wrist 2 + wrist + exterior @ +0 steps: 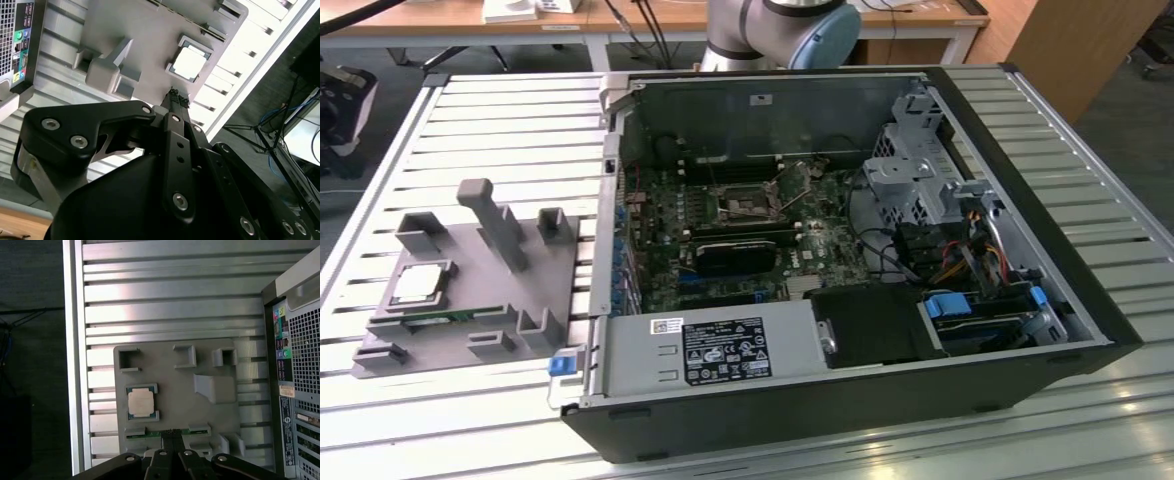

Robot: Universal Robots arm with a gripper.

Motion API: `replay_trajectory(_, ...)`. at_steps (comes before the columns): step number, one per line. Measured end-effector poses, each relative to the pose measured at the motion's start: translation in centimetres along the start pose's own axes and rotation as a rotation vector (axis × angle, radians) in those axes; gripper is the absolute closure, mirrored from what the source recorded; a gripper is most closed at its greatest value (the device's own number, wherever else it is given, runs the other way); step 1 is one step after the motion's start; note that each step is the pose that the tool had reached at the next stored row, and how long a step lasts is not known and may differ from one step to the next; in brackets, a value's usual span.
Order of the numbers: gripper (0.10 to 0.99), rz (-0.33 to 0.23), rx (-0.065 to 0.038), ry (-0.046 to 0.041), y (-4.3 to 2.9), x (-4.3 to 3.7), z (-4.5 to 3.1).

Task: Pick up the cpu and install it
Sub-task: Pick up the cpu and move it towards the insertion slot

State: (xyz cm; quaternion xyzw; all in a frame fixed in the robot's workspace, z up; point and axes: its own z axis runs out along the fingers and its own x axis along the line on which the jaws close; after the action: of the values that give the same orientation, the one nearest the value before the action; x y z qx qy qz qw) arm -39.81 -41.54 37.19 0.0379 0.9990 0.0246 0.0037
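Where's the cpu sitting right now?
The cpu lies in a pocket of the grey fixture on the exterior view's left, outside the open case, near the fixture's tall post.

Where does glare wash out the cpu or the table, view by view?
Second wrist view: the cpu is blown out nearly white and the table slats beyond it glare. First wrist view: cpu evenly lit, one bright band across the slats. Exterior view: strong reflections on the near slats.
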Motion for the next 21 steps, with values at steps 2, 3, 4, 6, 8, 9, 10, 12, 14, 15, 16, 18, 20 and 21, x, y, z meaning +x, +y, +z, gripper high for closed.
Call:
replay_trajectory(2, 0.98, 0.0, -0.003, 0.0001, -0.04, 0.0, 0.07)
replay_trajectory(3, 0.98, 0.0, -0.003, 0.0001, -0.04, 0.0, 0.1)
replay_trajectory(4, 0.98, 0.0, -0.003, 0.0003, -0.04, 0.0, 0.13)
replay_trajectory(6, 0.98, 0.0, -0.004, 0.0002, -0.06, 0.0, 0.24)
replay_trajectory(8, 0.98, 0.0, -0.004, 0.0003, -0.07, 0.0, 0.37)
replay_trajectory(9, 0.98, 0.0, -0.004, 0.0003, -0.07, 0.0, 0.44)
replay_trajectory(10, 0.98, 0.0, -0.004, 0.0003, -0.08, 0.0, 0.52)
replay_trajectory(12, 0.98, 0.0, -0.004, 0.0004, -0.08, 0.0, 0.65)
replay_trajectory(14, 0.98, 0.0, -0.004, 0.0003, -0.09, 0.0, 0.76)
replay_trajectory(15, 0.98, 0.0, -0.004, 0.0003, -0.09, 0.0, 0.81)
replay_trajectory(16, 0.98, 0.0, -0.004, 0.0003, -0.09, 0.0, 0.86)
replay_trajectory(18, 0.98, 0.0, -0.004, 0.0004, -0.1, 0.0, 0.97)
replay_trajectory(20, 0.98, 0.0, -0.005, 0.0003, -0.1, 0.0, 1.08)
replay_trajectory(21, 0.98, 0.0, -0.005, 0.0003, -0.11, 0.0, 1.15)
